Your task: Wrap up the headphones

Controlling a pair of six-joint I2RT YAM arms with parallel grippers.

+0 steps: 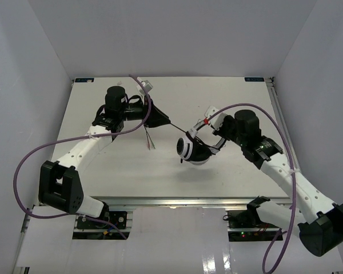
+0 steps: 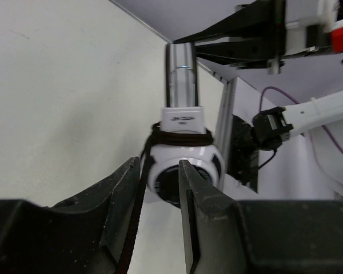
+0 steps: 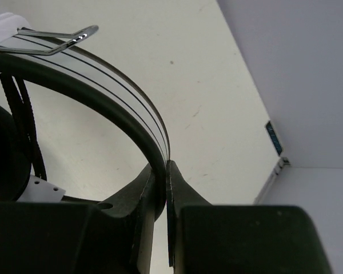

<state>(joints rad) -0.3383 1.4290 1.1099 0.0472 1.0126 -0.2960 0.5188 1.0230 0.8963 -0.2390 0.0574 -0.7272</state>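
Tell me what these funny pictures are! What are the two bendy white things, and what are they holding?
They are two robot arms bolted to a white table. One picture looks down from above; the other two come from little cameras on each arm's wrist. The right gripper is pinched shut on the thin headband of the headphones, holding them up. The black cord stretches tight across to the left gripper, whose fingers hold it. Some cord is already wound around the headphones, just above the round cup. The purple cable belongs to the robot.

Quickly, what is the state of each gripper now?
Left gripper: partly closed, holding the black cord.
Right gripper: shut on the headband of the headphones.
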